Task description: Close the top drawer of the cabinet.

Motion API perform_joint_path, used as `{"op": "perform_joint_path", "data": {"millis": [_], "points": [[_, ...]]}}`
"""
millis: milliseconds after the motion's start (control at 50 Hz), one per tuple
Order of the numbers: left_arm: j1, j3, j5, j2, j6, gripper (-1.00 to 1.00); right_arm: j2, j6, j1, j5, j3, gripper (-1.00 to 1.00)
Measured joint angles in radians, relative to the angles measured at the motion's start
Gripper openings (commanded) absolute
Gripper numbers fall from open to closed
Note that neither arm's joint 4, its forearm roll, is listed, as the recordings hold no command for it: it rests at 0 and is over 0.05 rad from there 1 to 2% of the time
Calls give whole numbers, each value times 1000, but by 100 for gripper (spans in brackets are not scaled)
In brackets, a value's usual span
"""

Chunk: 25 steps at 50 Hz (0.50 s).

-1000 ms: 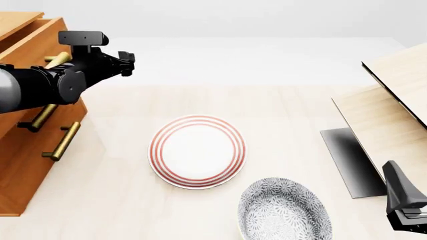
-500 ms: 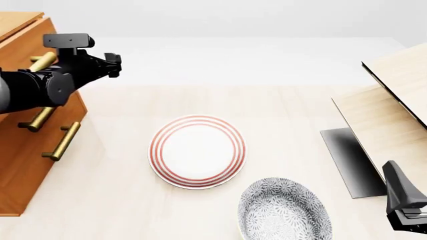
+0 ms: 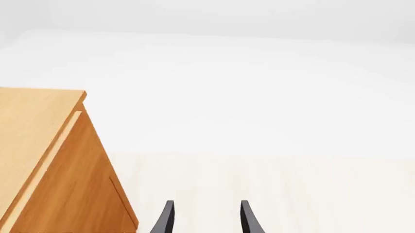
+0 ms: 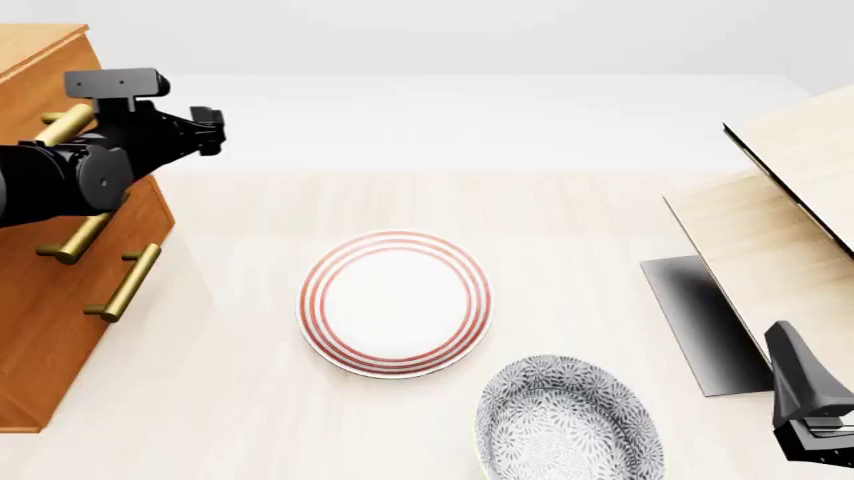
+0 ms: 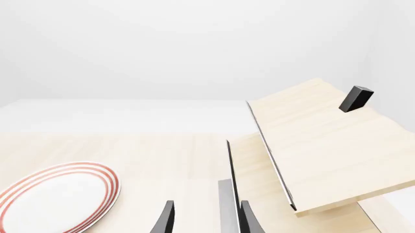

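The cabinet [image 4: 40, 330] stands at the left edge of the front view, orange-brown with brass bar handles. Its top drawer [image 4: 51, 85] sits with its front about flush with the cabinet's face, and its brass handle [image 4: 62, 126] shows just beside my left arm. My left gripper [image 4: 208, 130] is open and empty, reaching past the cabinet's right edge above the table. The left wrist view shows the cabinet's top corner [image 3: 45, 150] beside the open left gripper [image 3: 206, 218]. My right gripper [image 5: 206, 218] is open and empty, low at the near right [image 4: 807, 420].
A red-ringed white plate [image 4: 394, 303] lies mid-table, and a grey patterned plate [image 4: 567, 420] lies nearer. A pale slanted wooden structure [image 4: 781, 220] with a dark slab [image 4: 701, 320] stands at the right. Two lower drawer handles [image 4: 127, 282] stick out.
The top drawer has slid back into the cabinet. My left arm has moved left and back with it. The right arm has not moved.
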Motion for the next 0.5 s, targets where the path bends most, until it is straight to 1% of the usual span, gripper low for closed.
{"op": "perform_joint_path", "data": {"millis": [180,500], "points": [[16,2,-3,3,3,100,0,0,0,0,0,100],[18,6,-6,3,8,100,0,0,0,0,0,100]]}}
